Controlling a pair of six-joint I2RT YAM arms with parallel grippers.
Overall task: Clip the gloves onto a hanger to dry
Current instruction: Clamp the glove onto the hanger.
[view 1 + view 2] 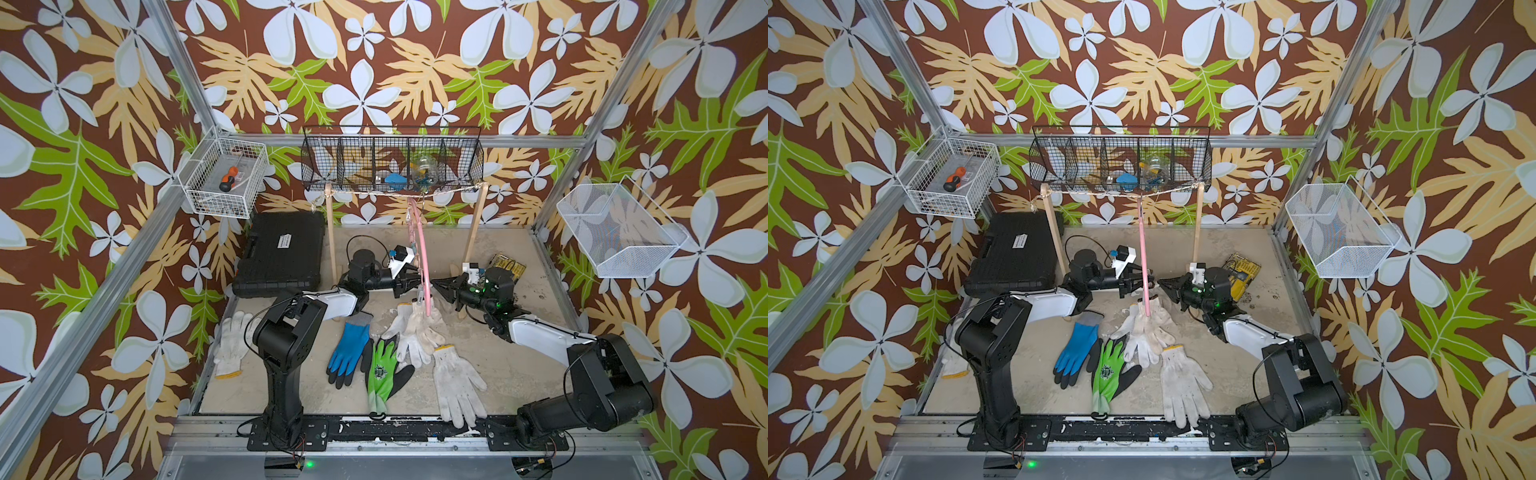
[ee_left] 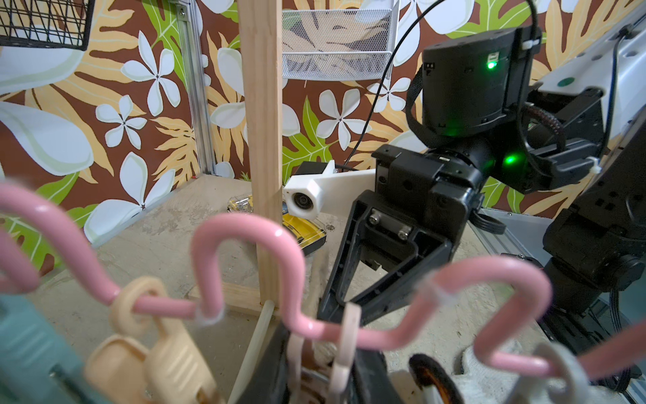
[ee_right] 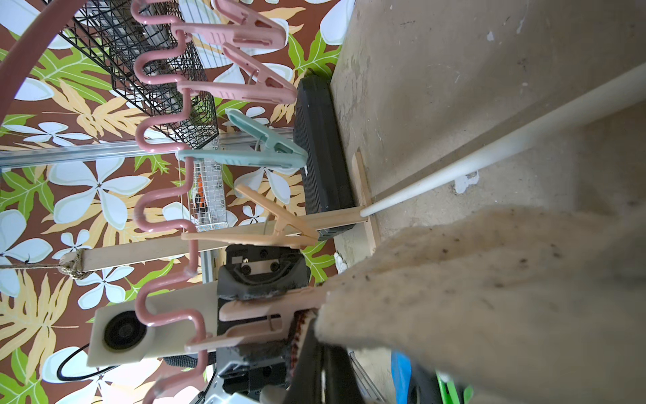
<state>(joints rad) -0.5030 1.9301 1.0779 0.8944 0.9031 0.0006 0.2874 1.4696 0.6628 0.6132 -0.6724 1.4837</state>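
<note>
Across the hanger (image 1: 422,249), left hand (image 1: 413,282) on clip (image 3: 244,309) faces right hand (image 1: 436,284).

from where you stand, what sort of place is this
Probably a staged robot test cell dressed as a workshop corner: aluminium frame hung with floral wallpaper, two arms bolted to a rail, work gloves on a floor.

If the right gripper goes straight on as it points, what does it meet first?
The right gripper, holding a white glove, would likely meet the hanger's pale clip that the left gripper pinches; depth unclear.
</note>
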